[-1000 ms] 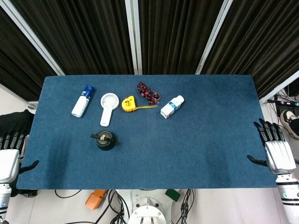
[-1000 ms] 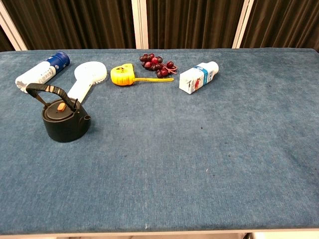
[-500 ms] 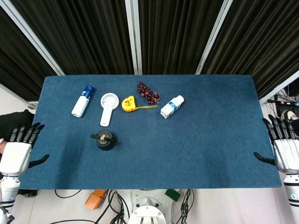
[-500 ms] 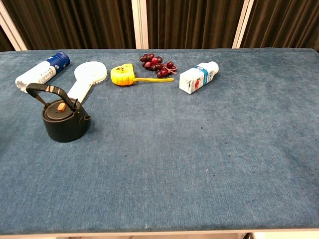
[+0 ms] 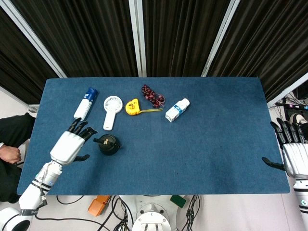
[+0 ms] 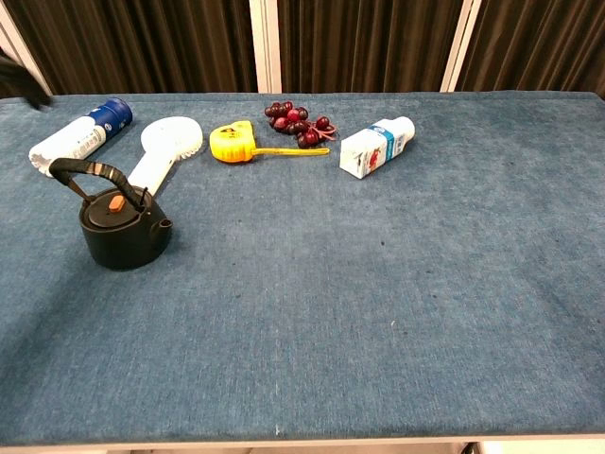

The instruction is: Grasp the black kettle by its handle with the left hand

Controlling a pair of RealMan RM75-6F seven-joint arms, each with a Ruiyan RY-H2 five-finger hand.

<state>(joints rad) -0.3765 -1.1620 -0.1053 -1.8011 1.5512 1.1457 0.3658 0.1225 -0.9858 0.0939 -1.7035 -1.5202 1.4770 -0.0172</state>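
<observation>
Left hand [image 5: 70, 145] now over the cloth at lower left of the head view, moved in from the table's left edge where it hung a moment ago. Fingers spread and pointing up-frame, thumb out to the side, holding nothing. Just left of the kettle [image 5: 109, 144], fingertips near the handle [image 6: 87, 171] but apart from it. In the chest view only a dark fingertip showing at the upper left corner. Kettle unmoved, upright at left centre, handle arching up and to the left, toward the incoming hand. Approach clearly under way, grasp not yet begun; next likely a reach over the arch and a closing round it. Right hand [image 5: 293, 155] parked off the lower right edge, fingers extended and empty, slid slightly outward.
</observation>
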